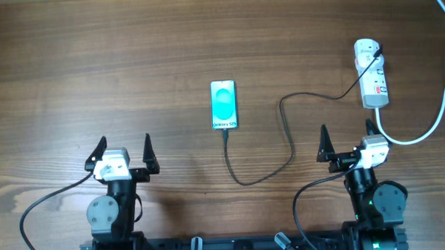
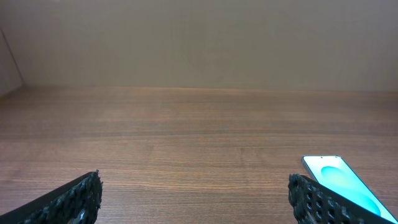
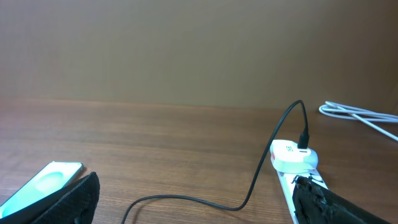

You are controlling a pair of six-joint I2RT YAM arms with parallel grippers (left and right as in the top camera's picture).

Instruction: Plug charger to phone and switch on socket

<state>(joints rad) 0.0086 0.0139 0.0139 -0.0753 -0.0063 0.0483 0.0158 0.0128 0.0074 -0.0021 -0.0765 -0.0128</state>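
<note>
The phone [image 1: 223, 104] lies flat mid-table, cyan screen up, "Galaxy S25" text at its near edge. It also shows in the left wrist view [image 2: 343, 182] and the right wrist view [image 3: 42, 182]. The thin black charger cable [image 1: 263, 173] runs from the phone's near edge, loops right and up to a black plug in the white socket strip [image 1: 371, 74], also seen in the right wrist view [image 3: 293, 158]. My left gripper [image 1: 122, 152] is open and empty, left of the phone. My right gripper [image 1: 348, 141] is open and empty, just below the socket.
A thicker white power cord [image 1: 436, 117] runs from the socket's near end, curves right and goes up the table's right side; it also shows in the right wrist view [image 3: 360, 115]. The wooden table [image 1: 94, 63] spreads to the left and back.
</note>
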